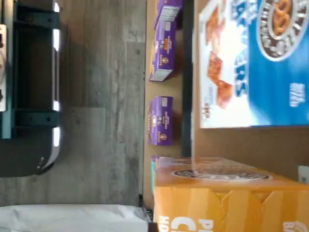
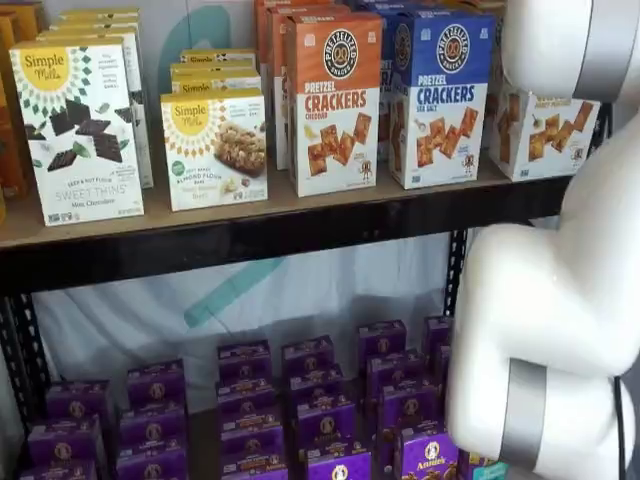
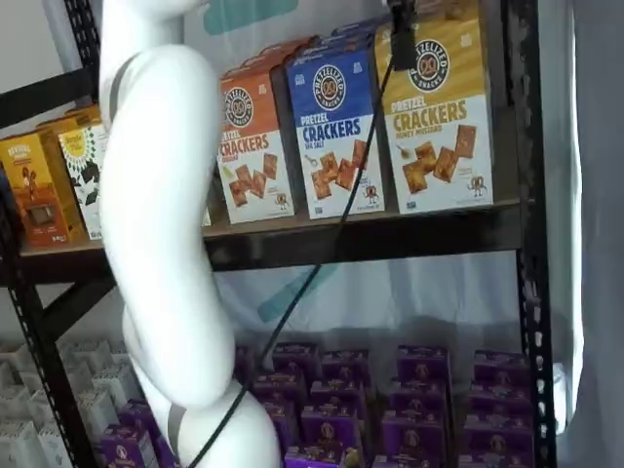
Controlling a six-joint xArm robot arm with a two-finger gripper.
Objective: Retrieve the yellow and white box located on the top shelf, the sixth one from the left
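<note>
The yellow box stands upright at the right end of the top shelf, in the upper right of a shelf view; in the other shelf view only its white lower part shows, at the upper right beside the arm. One black finger reaches down over the box's top edge at the frame's top, a cable trailing from it. The fingers are closed, apparently on that top edge, though the contact is hard to see. Just left of it stands the blue box, then the orange box. Purple boxes fill the lower level
</note>
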